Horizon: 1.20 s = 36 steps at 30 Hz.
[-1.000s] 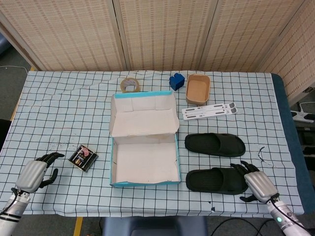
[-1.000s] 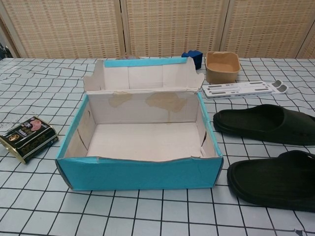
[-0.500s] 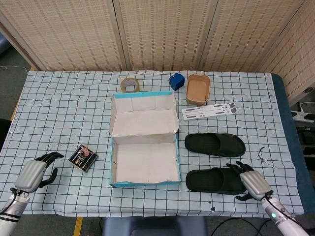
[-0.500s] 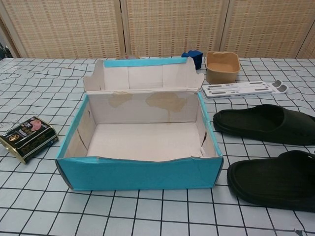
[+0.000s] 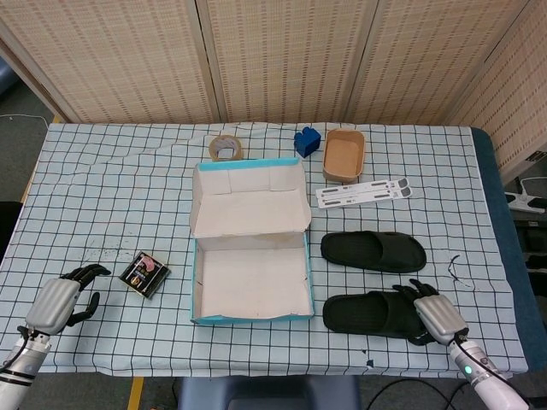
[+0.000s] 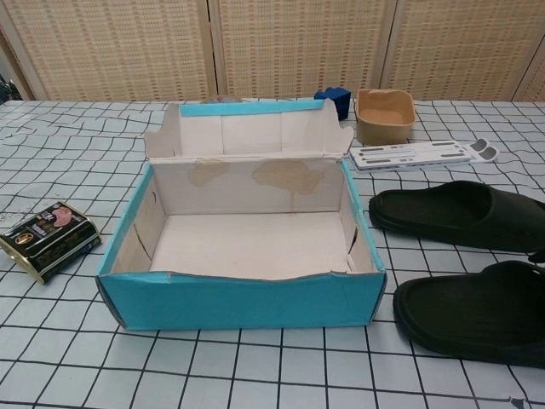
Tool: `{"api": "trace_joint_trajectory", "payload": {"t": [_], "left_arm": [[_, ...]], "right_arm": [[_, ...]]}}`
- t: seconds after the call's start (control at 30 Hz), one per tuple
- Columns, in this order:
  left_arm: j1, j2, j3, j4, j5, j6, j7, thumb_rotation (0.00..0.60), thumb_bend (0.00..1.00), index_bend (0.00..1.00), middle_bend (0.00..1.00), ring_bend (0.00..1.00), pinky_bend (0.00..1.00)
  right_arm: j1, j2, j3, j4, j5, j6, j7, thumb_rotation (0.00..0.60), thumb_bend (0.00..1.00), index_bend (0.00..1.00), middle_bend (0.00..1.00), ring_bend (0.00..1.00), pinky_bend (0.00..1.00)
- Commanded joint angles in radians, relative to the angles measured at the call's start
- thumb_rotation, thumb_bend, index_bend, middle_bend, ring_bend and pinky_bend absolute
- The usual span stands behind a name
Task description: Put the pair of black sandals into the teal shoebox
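The 2 black sandals are lying on the checked cloth just to the right of the teal shoebox (image 5: 249, 269), which I am taking as my landmark. The nearer sandal (image 5: 372, 313) is sitting beside the box's front right corner, and the farther sandal (image 5: 373, 251) is lying just behind it, level with the middle of the box. Neither is inside yet; the box is standing open with its lid folded back.

My right hand (image 5: 434, 314) is closing in on the strap end of the nearer sandal. Over the last second it has been coming down, and my dark fingers (image 5: 414, 301) are now spreading over the strap, touching or nearly so; I cannot tell whether they are gripping. I judge a grasp is about to start, with the lift into the box coming next.

My left hand (image 5: 58, 302) is resting far to the left of the box, unmoved, fingers loosely apart and holding nothing, beside a small dark tin (image 5: 144, 273).
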Motion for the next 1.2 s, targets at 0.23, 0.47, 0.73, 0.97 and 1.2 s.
{"api": "trace_joint_trajectory", "payload": {"t": [0.23, 0.47, 0.73, 0.97, 1.2], "left_arm": [[-0.001, 0.0, 0.001, 0.0, 0.0, -0.003, 0.001, 0.6, 0.57, 0.28, 0.22, 0.28, 0.45], [0.0, 0.002, 0.001, -0.001, -0.001, -0.003, -0.003, 0.6, 0.57, 0.28, 0.22, 0.28, 0.45], [-0.001, 0.004, 0.0, -0.003, -0.014, -0.016, -0.005, 0.6, 0.57, 0.28, 0.22, 0.28, 0.45], [0.001, 0.006, -0.003, -0.009, -0.015, -0.011, -0.001, 0.6, 0.57, 0.28, 0.22, 0.28, 0.45], [0.001, 0.008, -0.003, -0.009, -0.015, -0.011, -0.008, 0.6, 0.57, 0.28, 0.22, 0.28, 0.45]], "right_arm": [[-0.02, -0.037, 0.018, 0.037, 0.004, 0.058, -0.009, 0.6, 0.0, 0.34, 0.41, 0.24, 0.28], [-0.041, -0.03, 0.027, 0.022, -0.018, 0.134, -0.014, 0.6, 0.0, 0.45, 0.49, 0.33, 0.35], [-0.109, 0.075, 0.048, -0.115, -0.069, 0.34, -0.079, 0.6, 0.0, 0.5, 0.52, 0.37, 0.38], [-0.15, 0.212, 0.055, -0.32, -0.092, 0.43, -0.247, 0.6, 0.0, 0.51, 0.53, 0.37, 0.39], [-0.066, 0.29, 0.1, -0.522, -0.077, 0.319, -0.298, 0.6, 0.0, 0.51, 0.53, 0.37, 0.39]]}}
